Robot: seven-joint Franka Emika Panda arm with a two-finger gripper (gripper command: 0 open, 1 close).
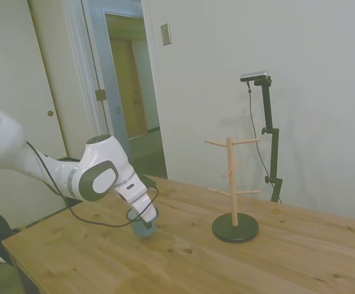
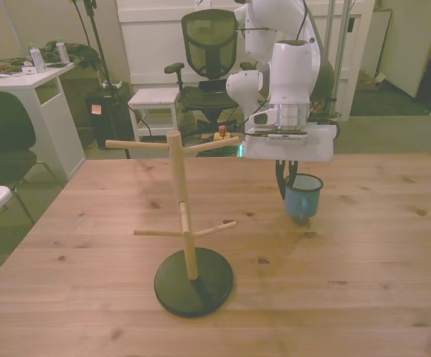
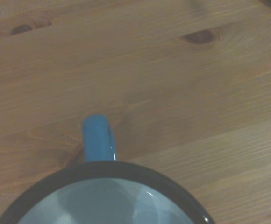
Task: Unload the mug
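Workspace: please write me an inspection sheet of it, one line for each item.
Surface: wooden table, bare wood with knots.
Job's things: blue mug upright in the gripper, off the wooden mug tree; all pegs empty; handle lies over bare wood.
Clutter: nothing seen on the table.
Grippers: hand directly over the mug; fingers closed on its rim.
Cables: black cable loops from the arm to the hand.
Surroundings: office chair, white desk, open doorway.
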